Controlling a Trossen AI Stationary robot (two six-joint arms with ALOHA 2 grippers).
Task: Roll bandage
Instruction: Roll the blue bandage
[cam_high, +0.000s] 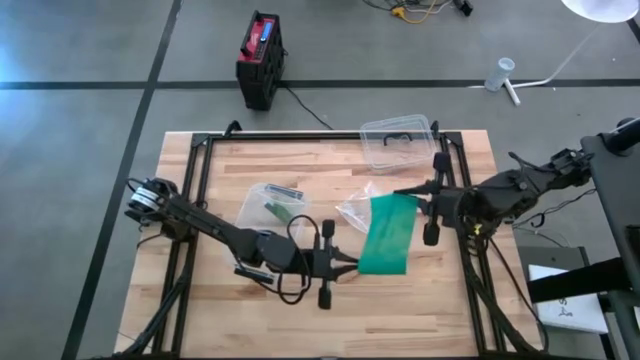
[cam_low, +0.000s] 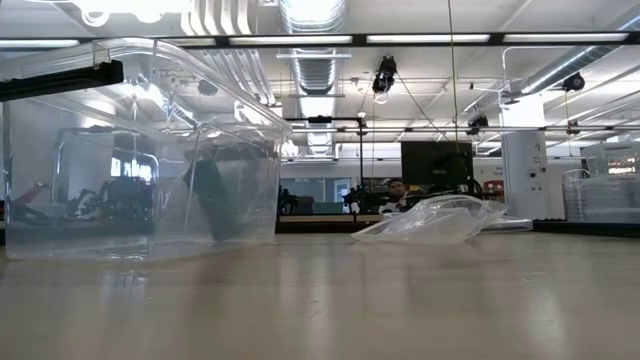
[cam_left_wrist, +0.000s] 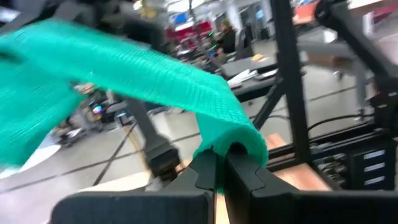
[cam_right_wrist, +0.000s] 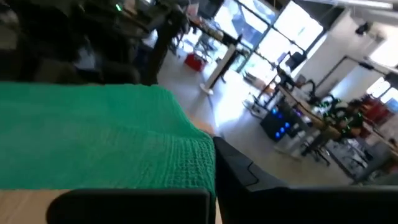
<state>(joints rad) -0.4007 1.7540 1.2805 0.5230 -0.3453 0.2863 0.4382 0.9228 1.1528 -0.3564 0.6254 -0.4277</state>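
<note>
A green mesh bandage (cam_high: 388, 235) is stretched as a flat strip between my two grippers, over the middle of the wooden table (cam_high: 200, 300). My left gripper (cam_high: 352, 265) is shut on its near end. At its far end my right gripper (cam_high: 405, 193) is shut on it. In the left wrist view the bandage (cam_left_wrist: 124, 68) runs away from the fingers. It fills the left of the right wrist view as a broad sheet (cam_right_wrist: 93, 137). The low view shows neither gripper nor the bandage. My left gripper pinches the bandage's near end at its edge (cam_left_wrist: 233, 140) between the two shut fingers (cam_left_wrist: 205, 174), coming level from the table's left. The mesh bunches over the fingertips there. The strip is lifted clear of the table. My right gripper holds the bandage's far end by its edge (cam_right_wrist: 202, 158), coming level from the table's right. The mesh hides one finger; the other finger (cam_right_wrist: 242, 174) lies beside it. The strip spreads out flat from the hold.
A clear plastic box (cam_high: 398, 142) stands at the far edge. A clear tray with a green item (cam_high: 270, 205) lies left of centre, and a crumpled clear bag (cam_high: 356, 208) lies beside the bandage. A black frame (cam_high: 300, 135) borders the table.
</note>
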